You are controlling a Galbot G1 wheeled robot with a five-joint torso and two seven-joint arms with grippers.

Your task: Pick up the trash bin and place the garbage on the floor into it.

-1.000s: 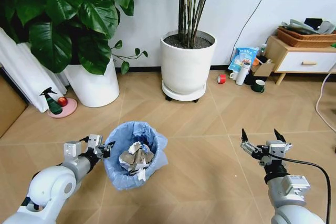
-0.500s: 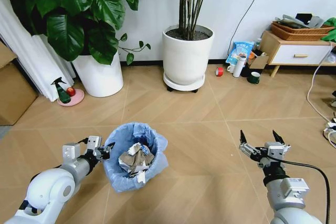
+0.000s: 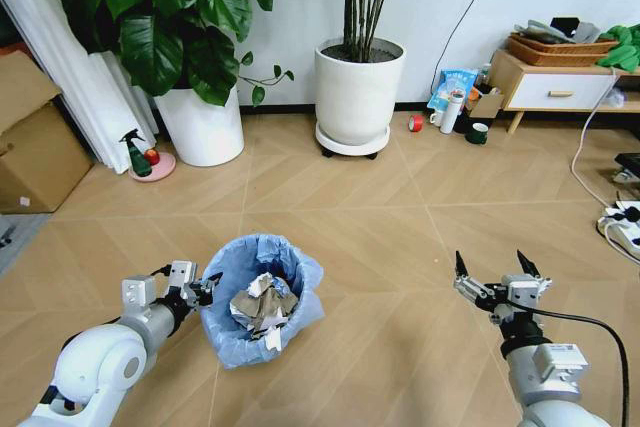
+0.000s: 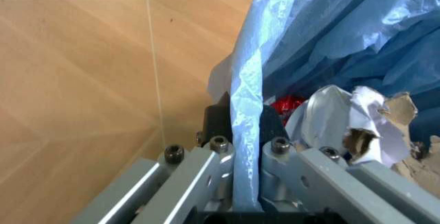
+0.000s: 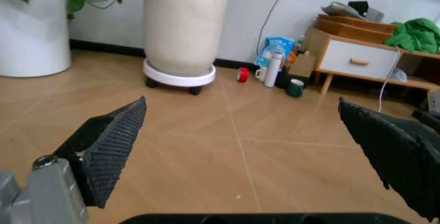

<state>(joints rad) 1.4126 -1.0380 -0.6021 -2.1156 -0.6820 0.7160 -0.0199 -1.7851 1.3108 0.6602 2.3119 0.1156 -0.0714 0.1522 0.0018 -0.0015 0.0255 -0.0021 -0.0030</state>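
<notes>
The trash bin (image 3: 262,297), lined with a crinkled light-blue bag, is in front of me, left of centre. My left gripper (image 3: 200,290) is shut on its near-left rim. In the left wrist view the bag's blue rim (image 4: 248,95) runs between the black fingertips (image 4: 218,122) of the left gripper (image 4: 244,126). Garbage lies inside the bin: crumpled white tissues and torn card (image 3: 260,302), plus a red wrapper (image 4: 287,103) beside a whitish cup (image 4: 343,123). My right gripper (image 3: 492,272) hangs open and empty over bare floor at the right, its mesh-faced fingers (image 5: 110,144) spread wide.
Two big white plant pots (image 3: 360,97) (image 3: 205,129) stand against the far wall. A cardboard box (image 3: 35,142) and a spray bottle (image 3: 133,152) are at the left. A side table (image 3: 555,87), blue snack bag (image 3: 452,87), mug (image 3: 479,133) and red tape roll (image 3: 416,123) sit far right, with cables (image 3: 618,217) nearer.
The head camera has moved: the room behind looks farther off and a cardboard box has come in at the left. The bin and both grippers keep their places in the view.
</notes>
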